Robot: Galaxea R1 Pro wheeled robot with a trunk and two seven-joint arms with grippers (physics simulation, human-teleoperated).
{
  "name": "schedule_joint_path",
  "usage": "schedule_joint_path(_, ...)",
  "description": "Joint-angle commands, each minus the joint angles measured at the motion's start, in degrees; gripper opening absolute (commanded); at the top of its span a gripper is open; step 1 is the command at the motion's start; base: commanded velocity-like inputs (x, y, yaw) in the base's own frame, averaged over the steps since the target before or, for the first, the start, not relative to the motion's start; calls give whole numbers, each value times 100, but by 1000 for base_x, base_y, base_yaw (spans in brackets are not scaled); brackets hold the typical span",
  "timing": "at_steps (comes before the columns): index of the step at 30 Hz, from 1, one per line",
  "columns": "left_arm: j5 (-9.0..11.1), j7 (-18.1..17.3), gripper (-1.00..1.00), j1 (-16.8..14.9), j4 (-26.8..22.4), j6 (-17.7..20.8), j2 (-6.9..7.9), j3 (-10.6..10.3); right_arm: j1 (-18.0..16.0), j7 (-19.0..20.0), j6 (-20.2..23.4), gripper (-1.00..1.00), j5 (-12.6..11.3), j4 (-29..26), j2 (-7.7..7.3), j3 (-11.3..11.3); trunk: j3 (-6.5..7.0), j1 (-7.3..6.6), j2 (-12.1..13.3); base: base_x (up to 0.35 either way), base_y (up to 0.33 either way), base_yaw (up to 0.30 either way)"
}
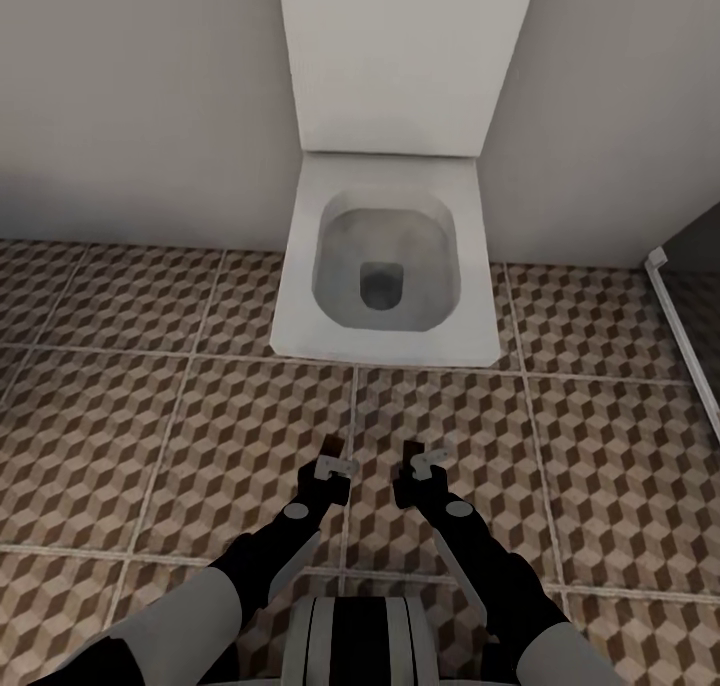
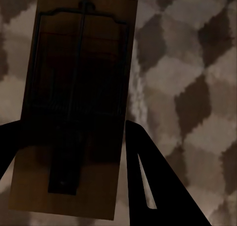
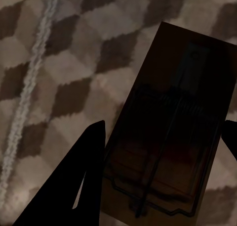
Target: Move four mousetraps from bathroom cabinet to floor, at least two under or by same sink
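Both arms reach forward and low over the bathroom floor (image 1: 180,426), just short of a toilet. My left gripper (image 1: 333,463) is shut on a mousetrap (image 1: 331,446). In the left wrist view that mousetrap (image 2: 79,102) is a dark brown plate with wire parts, clamped between black fingers (image 2: 158,186) above the cube-pattern tiles (image 2: 197,87). My right gripper (image 1: 420,458) is shut on a second mousetrap (image 1: 412,451). The right wrist view has this mousetrap (image 3: 173,137) between its fingers (image 3: 74,186), above the tiles and a grout line (image 3: 34,72). The cabinet is out of view.
A white square toilet (image 1: 385,256) with its lid up stands against the pale wall (image 1: 130,96) straight ahead. A dark glass shower panel (image 1: 695,266) with a white frame edge runs along the right. Open tiled floor lies to the left and right of the arms.
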Motion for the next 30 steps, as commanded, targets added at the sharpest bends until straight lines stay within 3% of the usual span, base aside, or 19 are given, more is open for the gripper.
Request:
schedule_joint_path(1,32,54,-100,-6,-6,3,5,-48,-2,-32,23,-100,-60,-7,-3,13,-6,-1,-1,0,0,0)
schedule_joint_path(22,32,54,-100,-6,-6,3,5,-56,-2,-31,23,-100,-60,-9,-3,13,-82,-1,-1,0,0,0)
schedule_joint_path(30,32,54,-100,-6,18,3,5,-57,-2,-27,23,-100,-60,-8,-3,13,-89,-1,-1,179,51,0)
